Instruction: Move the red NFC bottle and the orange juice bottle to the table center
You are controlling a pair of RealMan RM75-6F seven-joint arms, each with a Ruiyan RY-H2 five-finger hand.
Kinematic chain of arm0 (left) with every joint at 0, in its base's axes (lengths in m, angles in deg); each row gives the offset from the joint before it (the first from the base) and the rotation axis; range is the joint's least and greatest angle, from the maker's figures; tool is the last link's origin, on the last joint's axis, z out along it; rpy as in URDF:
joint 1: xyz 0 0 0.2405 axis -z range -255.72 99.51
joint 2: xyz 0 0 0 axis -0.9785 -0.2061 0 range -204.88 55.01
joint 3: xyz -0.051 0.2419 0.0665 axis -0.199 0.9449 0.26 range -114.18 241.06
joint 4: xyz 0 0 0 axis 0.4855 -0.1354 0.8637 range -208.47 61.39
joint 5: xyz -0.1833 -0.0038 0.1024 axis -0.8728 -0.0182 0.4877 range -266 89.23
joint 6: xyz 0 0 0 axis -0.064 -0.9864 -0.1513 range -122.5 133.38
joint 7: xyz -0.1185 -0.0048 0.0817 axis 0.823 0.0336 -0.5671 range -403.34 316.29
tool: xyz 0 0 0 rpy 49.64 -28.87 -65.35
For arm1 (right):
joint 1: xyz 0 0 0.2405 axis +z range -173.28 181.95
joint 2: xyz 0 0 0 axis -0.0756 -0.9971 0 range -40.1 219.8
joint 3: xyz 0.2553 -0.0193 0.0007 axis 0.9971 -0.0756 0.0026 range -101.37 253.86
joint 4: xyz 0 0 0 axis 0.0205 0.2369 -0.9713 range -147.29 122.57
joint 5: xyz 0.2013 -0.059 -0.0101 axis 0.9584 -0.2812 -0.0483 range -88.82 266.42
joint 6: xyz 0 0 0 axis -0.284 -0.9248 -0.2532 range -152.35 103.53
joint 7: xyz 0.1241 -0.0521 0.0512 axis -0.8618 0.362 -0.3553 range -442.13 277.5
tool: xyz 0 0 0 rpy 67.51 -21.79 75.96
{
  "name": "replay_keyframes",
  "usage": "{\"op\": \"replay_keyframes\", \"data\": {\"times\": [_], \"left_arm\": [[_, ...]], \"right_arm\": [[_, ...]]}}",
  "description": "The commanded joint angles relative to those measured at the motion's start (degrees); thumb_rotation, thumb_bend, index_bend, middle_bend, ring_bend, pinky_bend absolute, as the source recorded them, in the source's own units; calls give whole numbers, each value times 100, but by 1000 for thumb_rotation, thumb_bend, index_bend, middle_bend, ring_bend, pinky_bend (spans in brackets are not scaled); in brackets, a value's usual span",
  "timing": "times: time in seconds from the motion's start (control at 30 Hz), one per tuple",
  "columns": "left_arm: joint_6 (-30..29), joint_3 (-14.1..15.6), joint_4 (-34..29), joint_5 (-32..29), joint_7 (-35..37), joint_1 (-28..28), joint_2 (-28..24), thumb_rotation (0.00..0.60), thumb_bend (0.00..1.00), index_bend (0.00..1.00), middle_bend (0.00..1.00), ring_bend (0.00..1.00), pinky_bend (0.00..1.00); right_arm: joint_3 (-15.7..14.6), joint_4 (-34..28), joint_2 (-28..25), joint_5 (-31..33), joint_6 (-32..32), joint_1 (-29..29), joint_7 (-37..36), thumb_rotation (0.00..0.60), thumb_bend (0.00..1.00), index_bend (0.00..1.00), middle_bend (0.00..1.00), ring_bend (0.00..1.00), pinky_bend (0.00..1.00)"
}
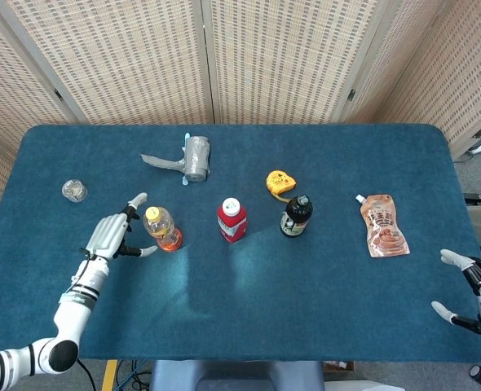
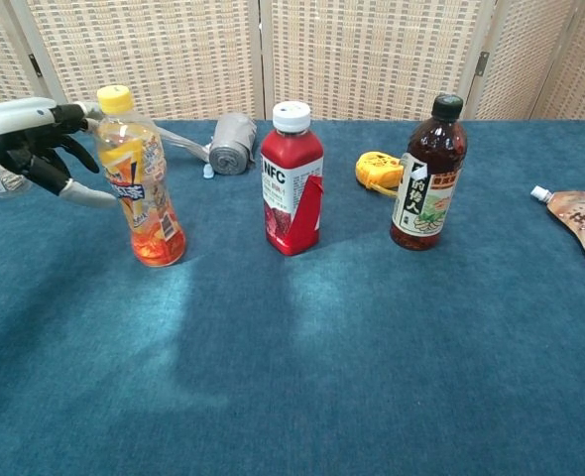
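The orange juice bottle (image 1: 161, 229) (image 2: 138, 184), with a yellow cap, stands left of the table's middle and leans slightly to the left. My left hand (image 1: 110, 236) (image 2: 30, 144) is just left of it with fingers spread and holds nothing. The red NFC bottle (image 1: 231, 220) (image 2: 292, 183), white-capped, stands upright to the right of the juice bottle. My right hand (image 1: 471, 287) hangs off the table's right front corner in the head view, fingers apart and empty.
A dark tea bottle (image 1: 296, 216) (image 2: 426, 178) stands right of the red one. A yellow tape measure (image 1: 280, 182) lies behind it. A grey roll (image 1: 195, 157) lies at the back, a brown pouch (image 1: 383, 226) at the right, a small clear object (image 1: 74, 191) far left.
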Motion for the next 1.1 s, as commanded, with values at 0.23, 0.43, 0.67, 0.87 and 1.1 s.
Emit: {"op": "replay_keyframes", "data": {"times": [0.23,0.43,0.67,0.87,1.1], "left_arm": [[-1241,685,-57,1212,-563,-695,-245,600,83,51,103,259,408],[-1813,1127,241,1901,-542,-1175,-332,600,83,95,103,258,408],[-2552,1327,710,2406,-378,-1721,-291,600,83,155,104,256,408],[-2887,1531,876,2590,-185,-2172,-409,600,83,229,132,256,408],[-2647,1658,1011,2653,-172,-2316,-596,600,83,281,177,256,408]], "right_arm": [[34,-136,-129,273,-283,62,83,600,0,239,323,258,483],[78,-344,-330,614,-605,124,224,600,0,239,323,258,483],[111,-496,-499,884,-873,180,323,600,0,239,331,265,483],[138,-510,-580,995,-953,191,308,600,0,244,336,271,483],[164,-438,-591,1094,-972,168,255,600,0,247,336,272,483]]}}
